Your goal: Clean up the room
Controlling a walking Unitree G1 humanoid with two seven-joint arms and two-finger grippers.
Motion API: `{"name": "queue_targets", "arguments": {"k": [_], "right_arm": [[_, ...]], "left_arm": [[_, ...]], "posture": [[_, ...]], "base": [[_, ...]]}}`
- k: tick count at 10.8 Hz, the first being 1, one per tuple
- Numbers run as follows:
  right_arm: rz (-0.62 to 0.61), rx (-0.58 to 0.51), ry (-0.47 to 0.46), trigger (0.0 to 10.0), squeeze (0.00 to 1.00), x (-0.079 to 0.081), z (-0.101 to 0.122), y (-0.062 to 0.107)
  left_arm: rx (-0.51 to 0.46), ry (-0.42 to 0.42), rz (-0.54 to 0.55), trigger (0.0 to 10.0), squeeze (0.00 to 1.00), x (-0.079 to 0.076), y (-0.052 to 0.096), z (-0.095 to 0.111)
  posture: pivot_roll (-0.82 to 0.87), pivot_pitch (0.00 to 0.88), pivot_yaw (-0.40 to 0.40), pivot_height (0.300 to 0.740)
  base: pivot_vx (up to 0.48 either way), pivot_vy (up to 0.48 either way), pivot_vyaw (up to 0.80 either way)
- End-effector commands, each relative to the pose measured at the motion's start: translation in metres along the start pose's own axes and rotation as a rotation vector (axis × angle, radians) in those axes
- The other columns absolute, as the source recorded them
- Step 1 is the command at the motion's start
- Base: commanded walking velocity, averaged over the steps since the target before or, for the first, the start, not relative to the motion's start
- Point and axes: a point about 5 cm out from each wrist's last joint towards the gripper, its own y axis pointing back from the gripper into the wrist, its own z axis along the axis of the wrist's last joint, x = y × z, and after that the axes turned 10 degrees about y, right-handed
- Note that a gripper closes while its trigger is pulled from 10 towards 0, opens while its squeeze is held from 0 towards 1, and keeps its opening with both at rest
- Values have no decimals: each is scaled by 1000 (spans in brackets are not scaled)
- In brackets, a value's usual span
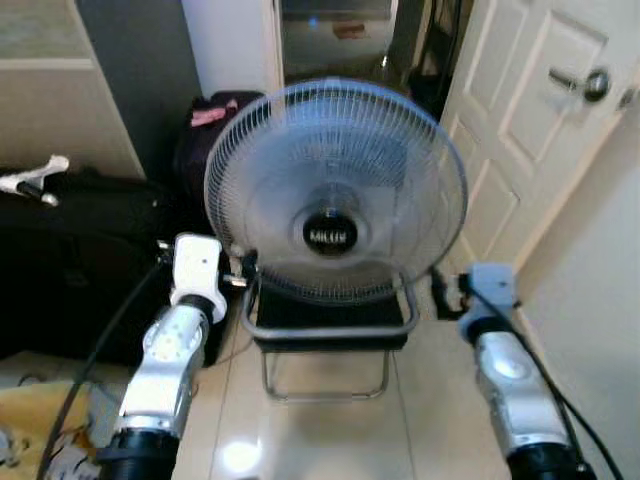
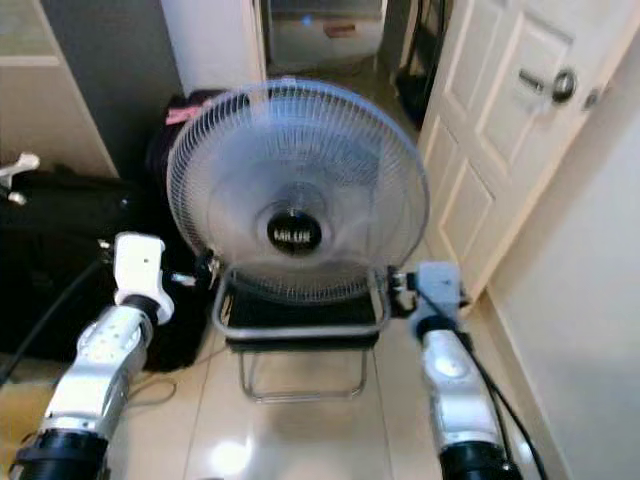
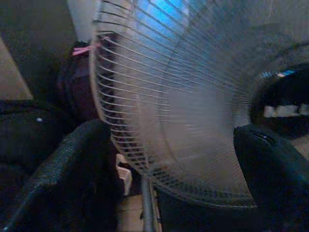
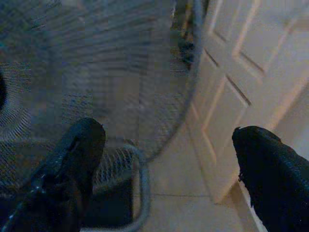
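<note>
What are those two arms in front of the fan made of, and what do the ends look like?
Both arms are shiny silver shells with black collars. The left arm ends in a white boxy wrist block, the right arm in a greyer one. Black cables run along each. The fingers are long, black and rough-textured with rounded tips.

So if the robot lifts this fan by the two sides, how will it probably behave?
The fan looks top-heavy: a wide wire grille above a narrow metal tube base, so it may tip. The thin grille wires probably flex if squeezed. The left gripper and the right gripper flank it, both open.
</note>
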Motion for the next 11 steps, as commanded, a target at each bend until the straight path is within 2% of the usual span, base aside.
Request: {"name": "queue_targets", "arguments": {"k": [1,2,11], "right_arm": [[41,-11,-28,10000,0,10,3,-2],[58,-19,-43,10000,0,10,4,-2],[55,-6,-33,10000,0,10,1,-2]], "left_arm": [[-17,-18,29,10000,0,9,1,4],[-18,-20,29,10000,0,10,1,5],[-19,-31,17,10000,0,8,2,5]], "posture": [[-72,0,-1,740],[-69,0,-4,740],[-59,0,-11,740]], "base": [[322,0,0],[322,0,0],[0,0,0]]}}
